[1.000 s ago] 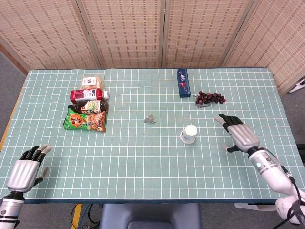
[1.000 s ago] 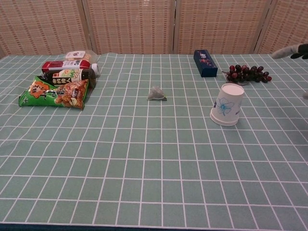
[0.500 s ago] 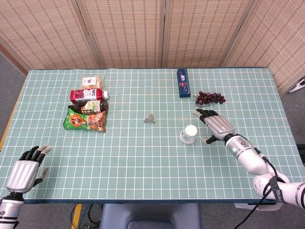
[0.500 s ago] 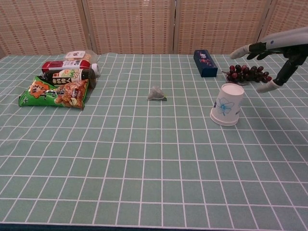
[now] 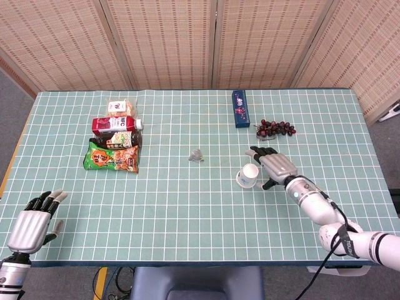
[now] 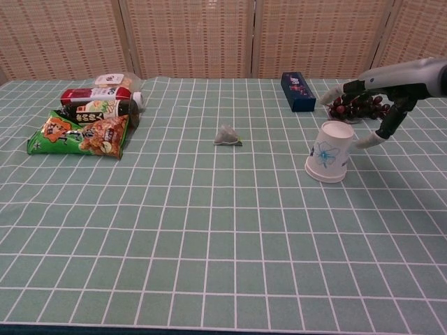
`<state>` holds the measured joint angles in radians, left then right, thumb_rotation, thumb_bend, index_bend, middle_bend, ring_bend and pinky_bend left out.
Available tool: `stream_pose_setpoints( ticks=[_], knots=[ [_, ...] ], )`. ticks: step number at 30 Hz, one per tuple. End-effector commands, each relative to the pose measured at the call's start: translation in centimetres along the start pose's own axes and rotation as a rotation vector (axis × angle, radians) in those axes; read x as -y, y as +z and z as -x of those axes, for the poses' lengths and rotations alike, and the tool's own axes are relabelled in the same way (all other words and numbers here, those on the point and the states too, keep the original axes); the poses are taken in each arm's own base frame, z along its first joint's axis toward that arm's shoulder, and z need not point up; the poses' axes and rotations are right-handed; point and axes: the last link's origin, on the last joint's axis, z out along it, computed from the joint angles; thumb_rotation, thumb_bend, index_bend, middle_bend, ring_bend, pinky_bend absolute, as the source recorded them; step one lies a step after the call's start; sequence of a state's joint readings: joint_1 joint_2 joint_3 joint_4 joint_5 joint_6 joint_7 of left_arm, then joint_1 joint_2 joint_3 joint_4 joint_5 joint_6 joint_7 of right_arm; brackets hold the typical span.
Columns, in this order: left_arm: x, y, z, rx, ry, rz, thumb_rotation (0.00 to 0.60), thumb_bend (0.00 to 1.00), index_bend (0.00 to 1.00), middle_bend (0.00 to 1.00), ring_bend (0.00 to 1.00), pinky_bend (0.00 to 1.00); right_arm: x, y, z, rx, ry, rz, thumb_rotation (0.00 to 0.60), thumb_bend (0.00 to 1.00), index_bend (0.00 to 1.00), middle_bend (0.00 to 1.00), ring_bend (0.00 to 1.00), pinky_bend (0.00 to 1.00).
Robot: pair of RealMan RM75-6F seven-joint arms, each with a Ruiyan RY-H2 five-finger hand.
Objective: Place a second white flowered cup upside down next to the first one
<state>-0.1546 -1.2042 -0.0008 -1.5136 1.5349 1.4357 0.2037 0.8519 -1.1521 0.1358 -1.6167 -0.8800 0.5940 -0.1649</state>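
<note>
One white flowered cup [image 5: 248, 175] [image 6: 328, 151] stands upside down on the green checked table, right of centre. No second cup shows in either view. My right hand [image 5: 272, 167] [image 6: 368, 102] hovers just right of the cup with its fingers spread, holding nothing; its fingertips come close to the cup's upturned base but stay apart from it. My left hand [image 5: 34, 220] hovers above the table's near left corner, fingers loosely extended, and holds nothing. It appears only in the head view.
A bunch of dark grapes [image 5: 275, 128] [image 6: 361, 106] lies behind the right hand. A blue box [image 5: 239, 107] [image 6: 297, 91] sits further back. A small grey tea bag [image 5: 196, 155] [image 6: 227, 136] is at centre. Snack bags and bottles [image 5: 114, 144] [image 6: 87, 122] cluster at left.
My right hand has swept left across the table, from well right of the cup to right beside it. The cup and the left hand have not moved.
</note>
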Motion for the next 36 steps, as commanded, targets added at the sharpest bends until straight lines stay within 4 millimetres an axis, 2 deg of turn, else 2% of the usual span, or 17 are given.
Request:
stream_pose_setpoints(
  ticks=[1, 19, 36],
  knots=[
    [0.0, 0.0, 0.0, 0.000, 0.000, 0.001, 0.600, 0.40, 0.21, 0.17, 0.14, 0.21, 0.0, 0.2, 0.1, 0.001, 0.001, 0.000, 0.600, 0.25, 0.10, 0.00, 0.00, 0.00],
    [-0.2, -0.3, -0.1, -0.001, 0.002, 0.011, 0.600, 0.40, 0.21, 0.17, 0.14, 0.21, 0.4, 1.5, 0.6, -0.002, -0.006, -0.002, 0.600, 0.25, 0.18, 0.00, 0.00, 0.00],
    [-0.2, -0.4, 0.1, 0.004, 0.004, 0.019, 0.600, 0.39, 0.20, 0.17, 0.14, 0.21, 0.8, 2.5, 0.9, -0.057, -0.005, 0.003, 0.600, 0.25, 0.34, 0.02, 0.00, 0.00]
  ],
)
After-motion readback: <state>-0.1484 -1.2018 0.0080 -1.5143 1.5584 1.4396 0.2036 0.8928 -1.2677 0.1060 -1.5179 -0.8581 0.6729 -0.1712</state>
